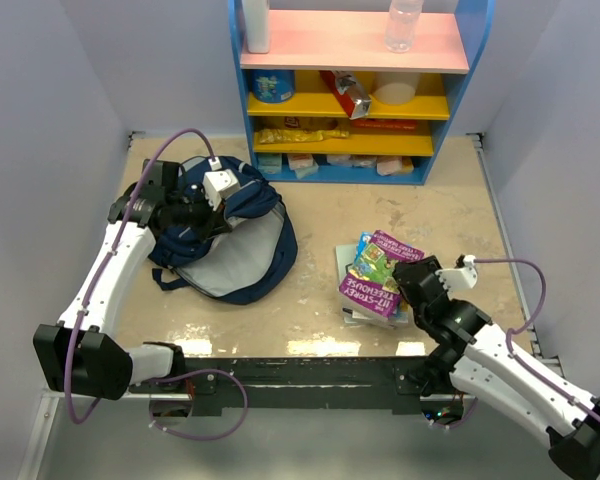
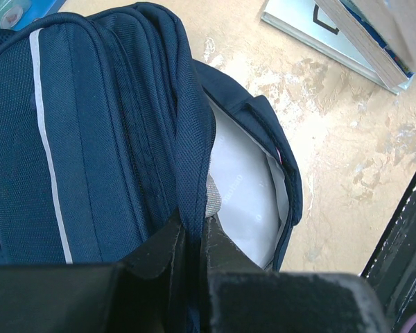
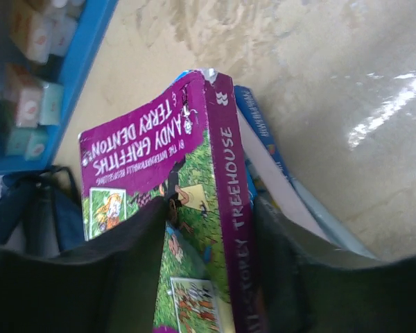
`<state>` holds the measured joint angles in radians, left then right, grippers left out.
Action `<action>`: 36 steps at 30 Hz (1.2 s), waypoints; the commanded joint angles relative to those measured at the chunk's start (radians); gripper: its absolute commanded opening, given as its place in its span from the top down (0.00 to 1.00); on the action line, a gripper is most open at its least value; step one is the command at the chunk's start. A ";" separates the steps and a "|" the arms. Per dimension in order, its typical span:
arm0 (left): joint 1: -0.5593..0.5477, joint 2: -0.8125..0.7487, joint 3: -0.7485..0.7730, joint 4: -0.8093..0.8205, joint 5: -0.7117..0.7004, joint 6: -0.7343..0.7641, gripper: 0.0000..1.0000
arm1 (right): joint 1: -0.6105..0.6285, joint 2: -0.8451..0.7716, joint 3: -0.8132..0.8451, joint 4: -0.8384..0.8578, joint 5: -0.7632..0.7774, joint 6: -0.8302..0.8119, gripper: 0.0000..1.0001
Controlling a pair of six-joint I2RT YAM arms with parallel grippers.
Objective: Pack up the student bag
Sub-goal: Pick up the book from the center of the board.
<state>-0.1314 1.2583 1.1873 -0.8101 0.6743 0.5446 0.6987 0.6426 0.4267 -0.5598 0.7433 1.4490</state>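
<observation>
Right now my left gripper (image 2: 193,232) pinches the opening rim of the navy backpack (image 2: 104,139). My right gripper (image 3: 211,208) clamps the purple Treehouse paperback (image 3: 187,146).

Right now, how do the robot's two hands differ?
The left hand is pinched shut on the rim of the navy backpack; the right hand stands wider, fingers either side of the purple book. The left reaches farther up the table; the right sits nearer. Both have dark fingers.
</observation>
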 commanded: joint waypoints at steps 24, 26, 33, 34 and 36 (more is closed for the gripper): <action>-0.008 -0.046 0.123 0.086 0.084 -0.018 1.00 | -0.004 0.188 0.389 0.687 -0.599 -0.611 1.00; -0.010 -0.054 0.144 0.097 0.070 -0.021 1.00 | -0.004 0.239 0.420 0.734 -0.671 -0.604 1.00; -0.008 -0.073 0.207 0.131 0.018 -0.083 1.00 | -0.004 0.518 0.402 1.047 -1.023 -0.483 1.00; -0.008 -0.071 0.215 0.124 0.013 -0.086 1.00 | -0.002 0.602 0.403 1.087 -1.050 -0.448 1.00; -0.008 -0.068 0.227 0.105 0.016 -0.084 1.00 | 0.004 0.669 0.397 1.204 -1.076 -0.412 1.00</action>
<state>-0.1314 1.2373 1.3155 -0.8169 0.6224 0.4866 0.6937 1.1866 0.7929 0.3187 -0.1322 0.9333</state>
